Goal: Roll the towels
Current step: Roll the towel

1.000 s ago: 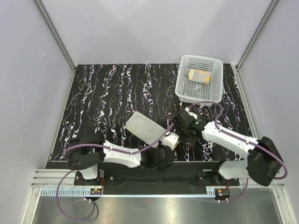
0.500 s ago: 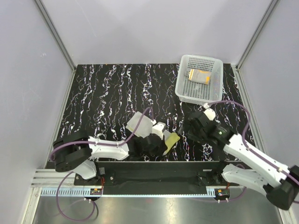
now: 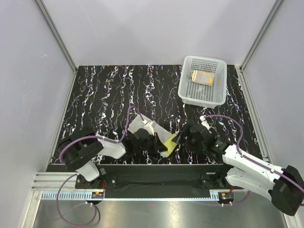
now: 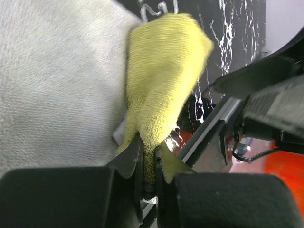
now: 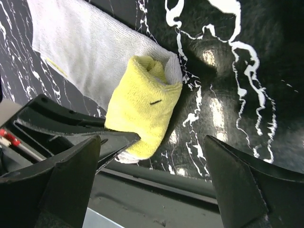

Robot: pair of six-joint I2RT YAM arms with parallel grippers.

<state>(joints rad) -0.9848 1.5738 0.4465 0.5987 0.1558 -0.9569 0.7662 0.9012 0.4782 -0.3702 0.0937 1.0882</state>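
Pinching a fold of the yellow towel (image 4: pixel 166 71), the left end effector (image 4: pixel 149 159) has its jaws closed tight on the cloth. In the left wrist view the yellow pile rises in a thick hump from between the two dark fingers (image 4: pixel 130 159), while the towel's grey-white reverse spreads out flat to the left.

From above, this towel lies on the black, white-veined desk (image 3: pixel 104 95) near its front edge, between the two arms. Its pale side is towards the left arm and its yellow end towards the right.

The right end effector (image 3: pixel 192 135) sits just beside that yellow end with its jaws spread wide, gripping nothing. Its wrist camera looks down between them at the towel — the yellow end is curled over into a short, loose roll, with the grey-white length running away from it flat on the desk. The dark body of the left end effector touches the roll's near side there.

The orange towel (image 3: pixel 203 77) lies folded inside the white perforated basket (image 3: pixel 204 59) at the desk's far right corner, well apart from both arms.
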